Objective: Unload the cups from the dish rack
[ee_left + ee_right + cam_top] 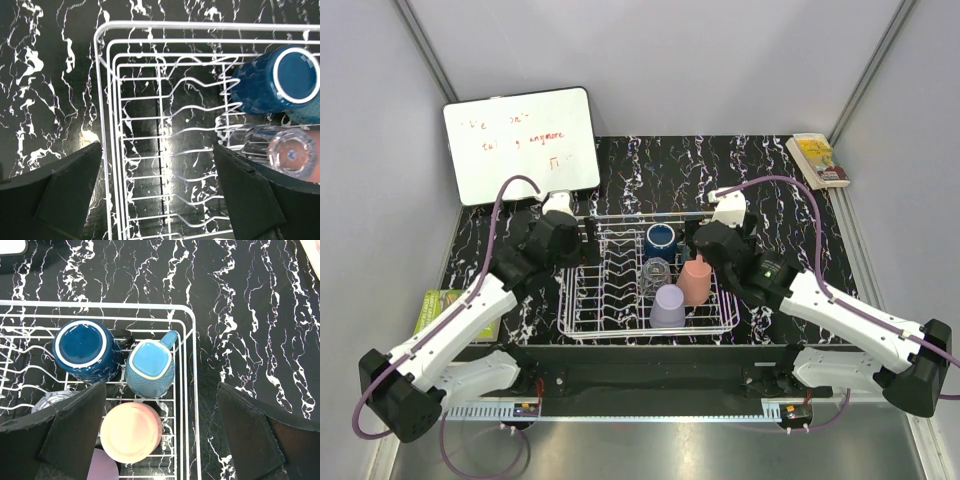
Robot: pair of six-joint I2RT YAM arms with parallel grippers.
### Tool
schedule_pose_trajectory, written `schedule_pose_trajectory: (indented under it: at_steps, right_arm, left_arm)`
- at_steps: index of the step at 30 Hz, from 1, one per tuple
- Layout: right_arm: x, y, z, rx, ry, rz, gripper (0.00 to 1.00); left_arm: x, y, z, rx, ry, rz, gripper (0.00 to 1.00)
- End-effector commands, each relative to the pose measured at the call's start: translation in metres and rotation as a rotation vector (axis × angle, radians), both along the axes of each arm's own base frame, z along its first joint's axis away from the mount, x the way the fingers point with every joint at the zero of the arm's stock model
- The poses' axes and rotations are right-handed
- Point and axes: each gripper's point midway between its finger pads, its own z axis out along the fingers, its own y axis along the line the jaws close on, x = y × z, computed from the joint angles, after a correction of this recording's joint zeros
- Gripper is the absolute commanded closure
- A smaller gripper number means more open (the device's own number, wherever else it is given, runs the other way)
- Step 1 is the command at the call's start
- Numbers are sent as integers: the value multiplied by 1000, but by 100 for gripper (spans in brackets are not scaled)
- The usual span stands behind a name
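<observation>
Crowding the dish rack (605,290), five cups (697,280), whiteboard (520,145) behind, book (817,160) far right

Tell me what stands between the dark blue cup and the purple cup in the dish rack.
The clear glass stands there, between the dark blue cup and the purple cup; the top external view shows it.

cups 5: dark blue (85,347), teal (149,367), pink (131,439), lavender (668,305), clear (290,155); dish rack (595,290) 1; whiteboard (520,145) 1; books 2

whiteboard (520,140) writing: illegible | lavender cup (104,468): cut off by bottom edge
</observation>
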Motion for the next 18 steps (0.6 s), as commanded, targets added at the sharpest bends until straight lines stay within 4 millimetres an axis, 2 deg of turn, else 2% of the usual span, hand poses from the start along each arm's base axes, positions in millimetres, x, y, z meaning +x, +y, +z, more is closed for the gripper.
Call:
schedule_pose_trajectory:
  at_steps: [1, 6, 11, 13, 18]
  right_arm:
    - [-3, -5, 0, 24, -5, -20, 0]
    - [-8, -11, 3, 63, -18, -25, 0]
    - [-10, -16, 7, 75, -32, -33, 0]
    - [-9, -18, 13, 73, -46, -42, 0]
    - [-10, -27, 24, 79, -71, -72, 0]
  left_arm:
    - [-4, 1, 6, -27, -30, -1, 1]
    - [-13, -6, 9, -35, -57, -71, 1]
    - [-19, -12, 25, -8, -111, -86, 1]
    - [-23, -14, 22, 27, -87, -88, 1]
    - [-36, -38, 21, 39, -85, -143, 1]
